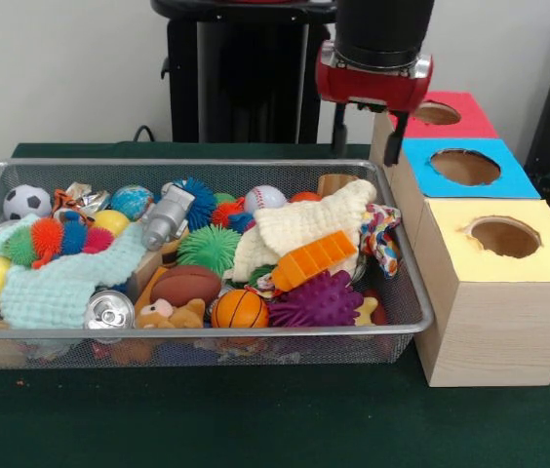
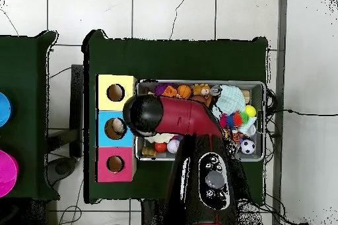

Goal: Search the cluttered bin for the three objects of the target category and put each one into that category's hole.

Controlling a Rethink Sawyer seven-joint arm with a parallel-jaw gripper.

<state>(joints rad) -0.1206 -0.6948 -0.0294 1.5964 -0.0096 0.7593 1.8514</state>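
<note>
The wire mesh bin (image 1: 197, 332) is full of toys; it also shows in the overhead view (image 2: 198, 82). My gripper (image 1: 365, 136) hangs open and empty above the bin's far right corner, beside the blue-topped box (image 1: 465, 168). A small crinkly silver and orange wrapper (image 1: 78, 200) lies at the bin's back left. No blue and white wrapper shows. In the overhead view my arm (image 2: 178, 117) covers the gripper and the bin's left half. Something pale shows in the hole of the blue-topped box (image 2: 117, 128).
Three wooden boxes with holes stand right of the bin: red-topped (image 1: 451, 115), blue-topped, yellow-topped (image 1: 504, 237). In the bin lie a silver can (image 1: 109, 310), a crushed can (image 1: 166, 219), a soccer ball (image 1: 26, 201), a basketball (image 1: 239, 308), spiky balls and cloths.
</note>
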